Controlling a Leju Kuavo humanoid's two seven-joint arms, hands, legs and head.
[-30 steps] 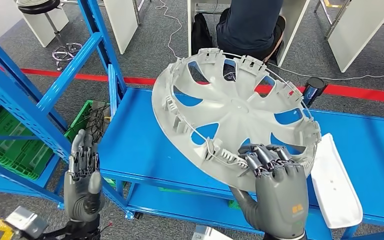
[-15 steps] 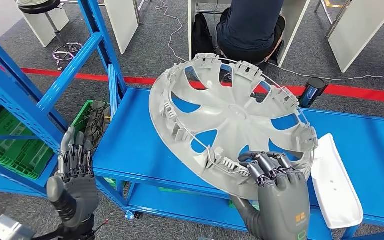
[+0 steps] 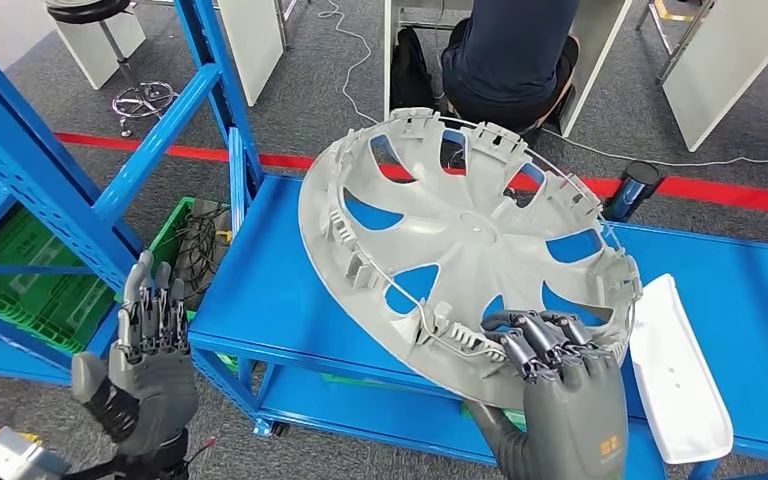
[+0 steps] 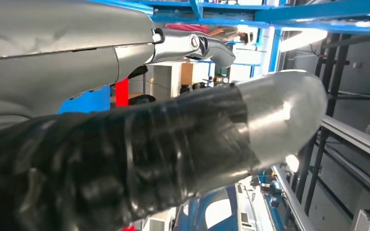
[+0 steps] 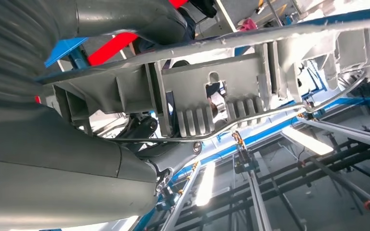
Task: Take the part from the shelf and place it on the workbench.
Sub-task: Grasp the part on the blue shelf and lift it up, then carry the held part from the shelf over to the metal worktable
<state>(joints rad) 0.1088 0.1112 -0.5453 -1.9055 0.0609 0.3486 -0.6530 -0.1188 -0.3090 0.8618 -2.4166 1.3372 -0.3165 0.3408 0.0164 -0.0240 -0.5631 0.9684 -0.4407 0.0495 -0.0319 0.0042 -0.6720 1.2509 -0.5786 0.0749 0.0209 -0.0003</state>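
Observation:
The part is a large grey wheel cover (image 3: 465,245), inner ribbed side facing me, tilted and held above the blue workbench (image 3: 270,290). My right hand (image 3: 555,385) grips its near lower rim, fingers hooked over the edge by the wire ring. In the right wrist view the cover's clip teeth (image 5: 212,103) sit close against that hand (image 5: 53,159). My left hand (image 3: 145,365) hangs at the lower left beside the blue shelf frame (image 3: 55,190), fingers straight and apart, holding nothing. The left wrist view has a taped dark finger (image 4: 173,149) up close.
A white curved panel (image 3: 675,375) lies on the workbench's right end. A dark cylinder (image 3: 628,188) stands at the bench's far edge. A green crate (image 3: 30,285) with cables sits low in the shelf. A person (image 3: 515,55) sits at a desk beyond the red floor line.
The cover has dipped slightly lower and leftward with my right hand. My left hand has turned and drifted left. The whole view has shifted a little.

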